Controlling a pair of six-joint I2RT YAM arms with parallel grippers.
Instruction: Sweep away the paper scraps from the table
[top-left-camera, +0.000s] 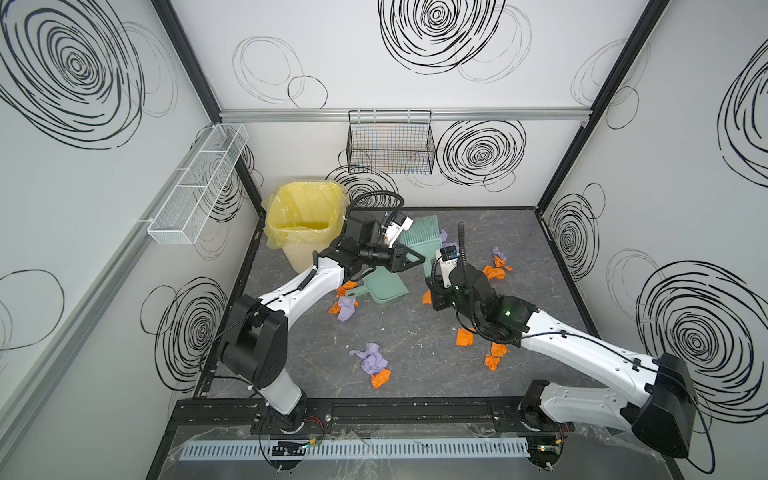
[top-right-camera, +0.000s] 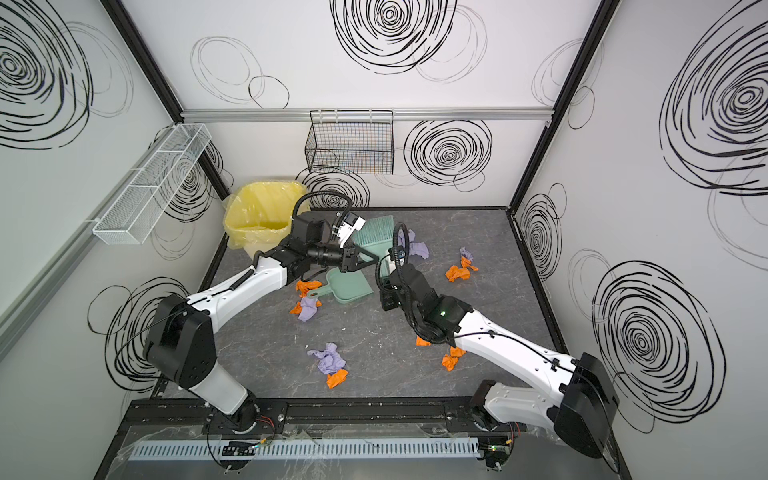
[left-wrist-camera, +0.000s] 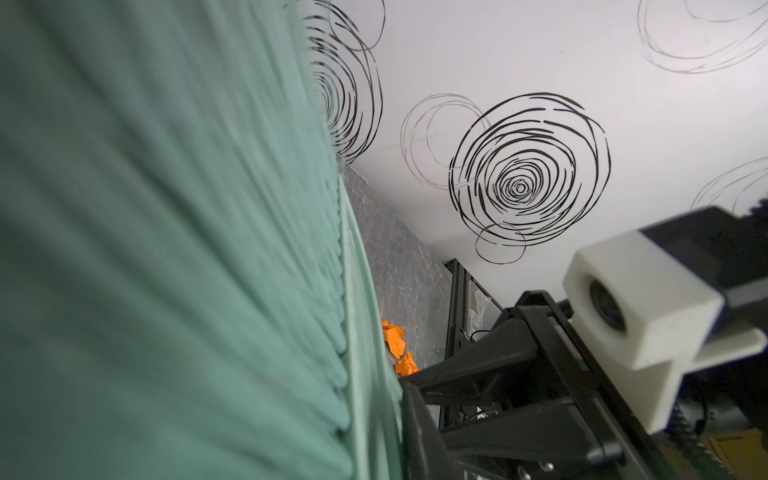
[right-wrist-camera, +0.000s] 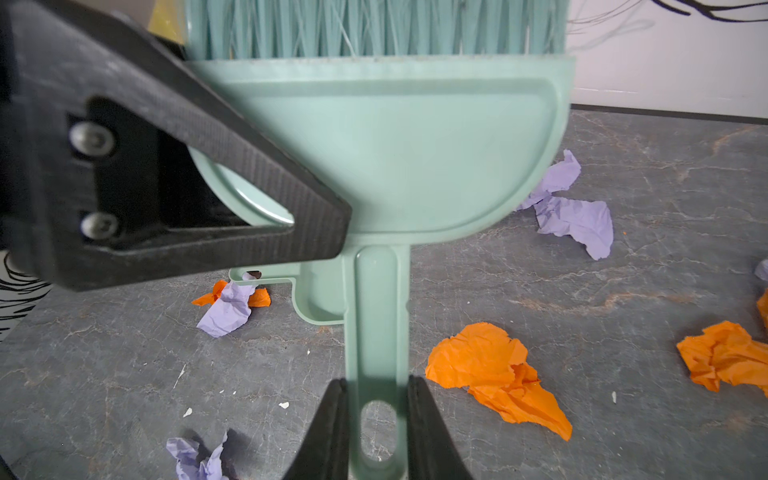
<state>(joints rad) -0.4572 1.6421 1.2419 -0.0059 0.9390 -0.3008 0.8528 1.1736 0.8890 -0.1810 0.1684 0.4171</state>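
Paper scraps (top-left-camera: 372, 358), crumpled bits of bright orange and pale lilac, lie scattered over the dark grey marble-veined table (top-left-camera: 415, 332). I see one clump by the front middle, one against the handle of the flat pale green plastic dustpan (top-left-camera: 384, 286), and loose orange pieces under and beside my right arm. More lie toward the far right.

In the middle of the table, my right gripper (right-wrist-camera: 376, 419) is clamped on the slotted handle of the pale green plastic hand brush (right-wrist-camera: 399, 158), a jaw pressed to each side. The bristles point toward the back wall.

My left gripper (top-left-camera: 409, 261) reaches across to the brush head. One black triangular finger (right-wrist-camera: 232, 166) lies over the plastic back, but its partner is hidden, so I cannot tell whether that hand has closed on anything.

At the back left corner stands the cream bin with a yellow liner (top-left-camera: 297, 257).
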